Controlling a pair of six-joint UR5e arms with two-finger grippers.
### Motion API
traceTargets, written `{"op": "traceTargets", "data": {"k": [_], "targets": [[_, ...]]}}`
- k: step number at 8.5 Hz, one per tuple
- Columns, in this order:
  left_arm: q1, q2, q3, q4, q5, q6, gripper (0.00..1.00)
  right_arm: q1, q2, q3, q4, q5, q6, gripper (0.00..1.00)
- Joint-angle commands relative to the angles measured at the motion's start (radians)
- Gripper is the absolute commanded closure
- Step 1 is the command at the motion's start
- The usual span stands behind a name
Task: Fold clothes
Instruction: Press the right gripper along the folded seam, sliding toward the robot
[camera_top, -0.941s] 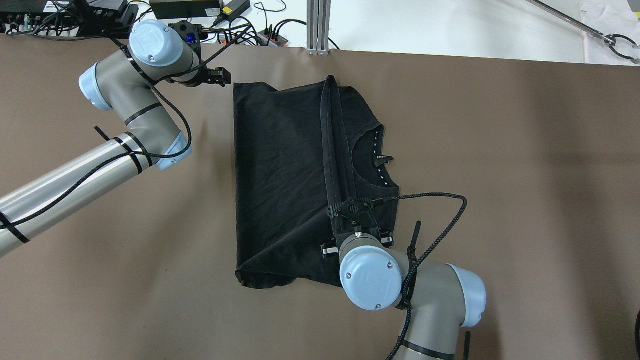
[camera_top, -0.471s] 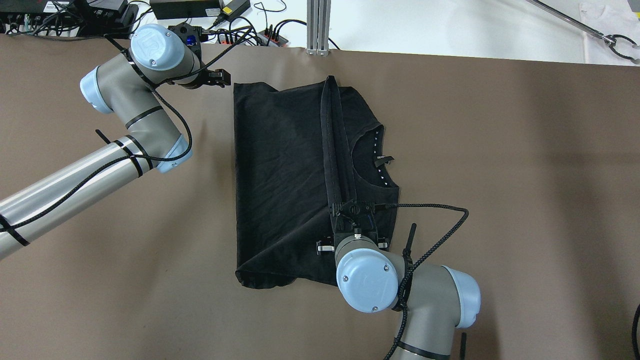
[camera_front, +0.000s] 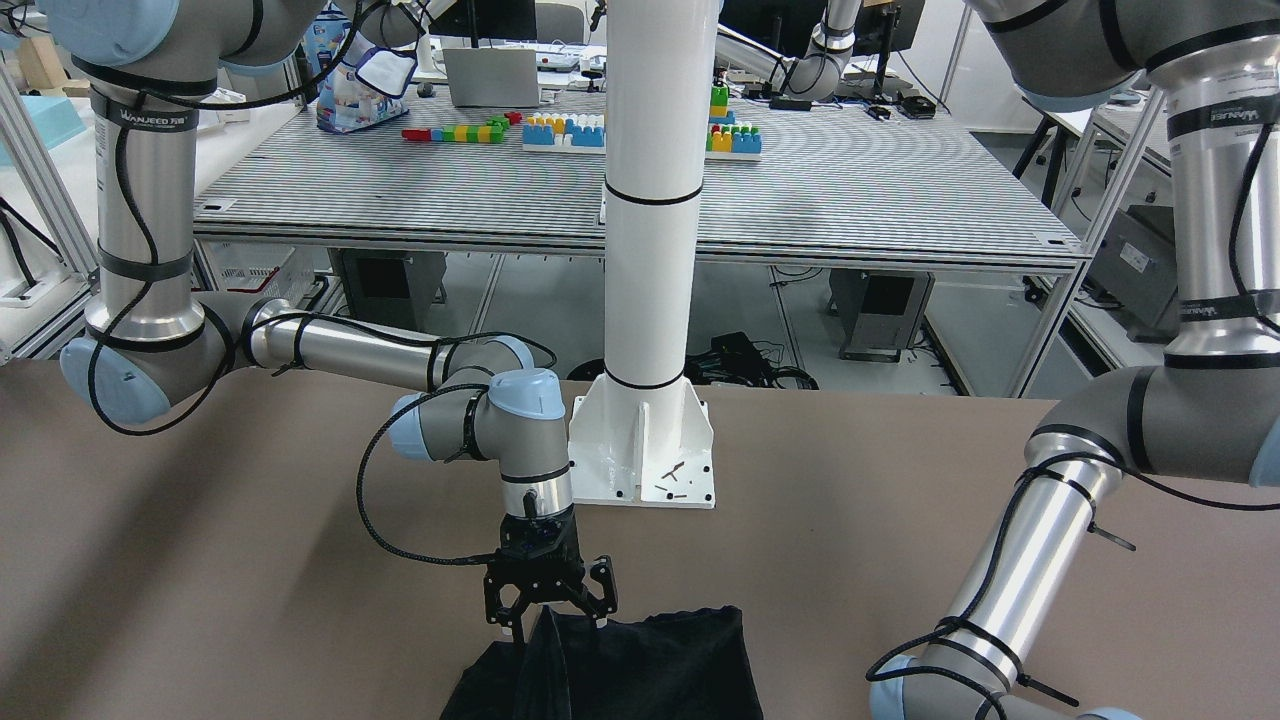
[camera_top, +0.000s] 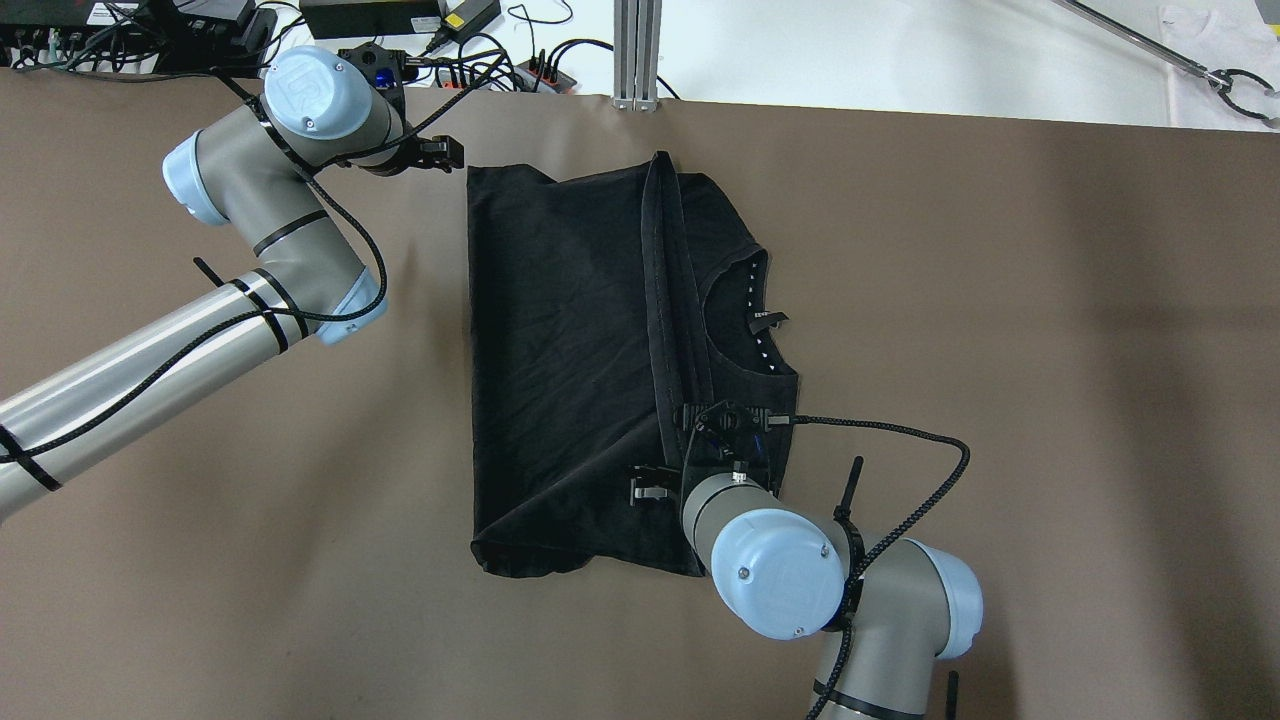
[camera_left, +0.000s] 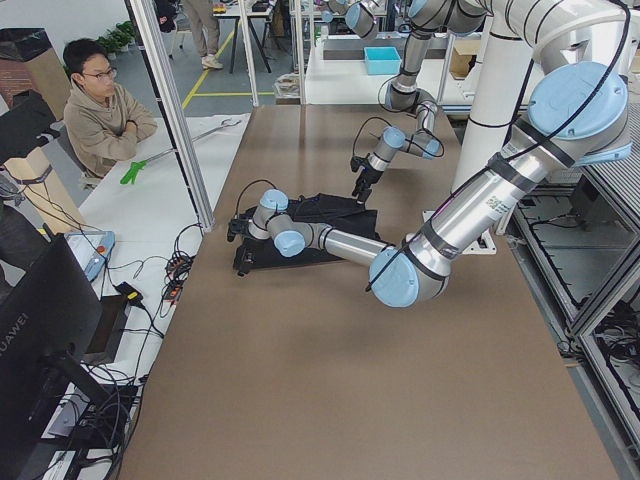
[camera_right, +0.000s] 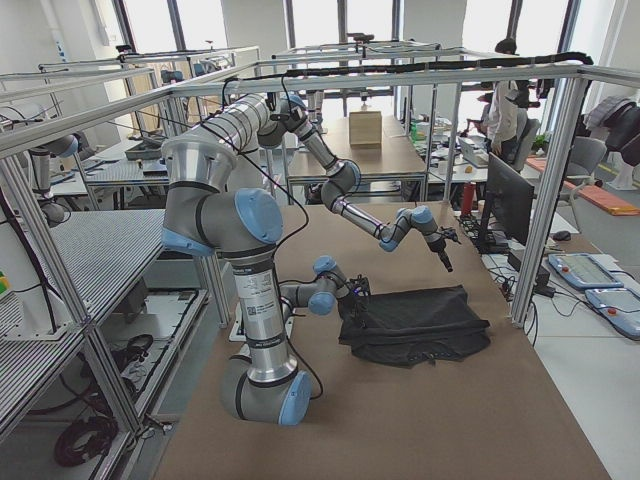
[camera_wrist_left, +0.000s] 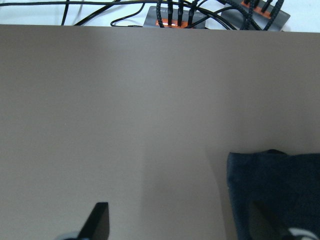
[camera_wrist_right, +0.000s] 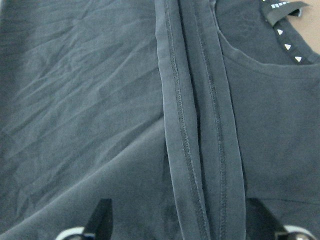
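A black T-shirt (camera_top: 570, 350) lies partly folded on the brown table (camera_top: 1000, 300), its hem band running along the middle and the collar (camera_top: 745, 320) showing at the right. My right gripper (camera_front: 548, 600) hangs open just over the hem band near the shirt's near edge; its wrist view shows both fingertips (camera_wrist_right: 100, 220) wide apart over the hem (camera_wrist_right: 195, 150). My left gripper (camera_top: 450, 153) is open and empty beside the shirt's far left corner (camera_wrist_left: 275, 190), with bare table between its fingers (camera_wrist_left: 100, 222).
Power strips and cables (camera_top: 400, 20) lie along the far table edge, with an aluminium post (camera_top: 637, 50) beside them. The robot's white base column (camera_front: 648, 450) stands on the table's robot side. A person (camera_left: 100, 110) sits beyond the far edge.
My right wrist has swung a little to the right over the shirt's near edge, staying open. My left arm has barely moved. The shirt lies the same.
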Motion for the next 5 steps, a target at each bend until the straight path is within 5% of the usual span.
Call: {"op": "traceTargets", "data": {"k": [1,3,5], "targets": [[-0.002,0.000,-0.002,0.000,0.000,-0.003,0.00,-0.023,-0.006,0.006,0.078,-0.033,0.170,0.06],[0.000,0.000,0.000,0.000,0.000,-0.012,0.00,-0.025,-0.007,0.007,0.077,-0.068,0.164,0.06],[0.000,0.000,-0.002,0.000,0.002,-0.029,0.00,-0.028,0.046,0.001,-0.149,-0.073,0.021,0.06]]}}
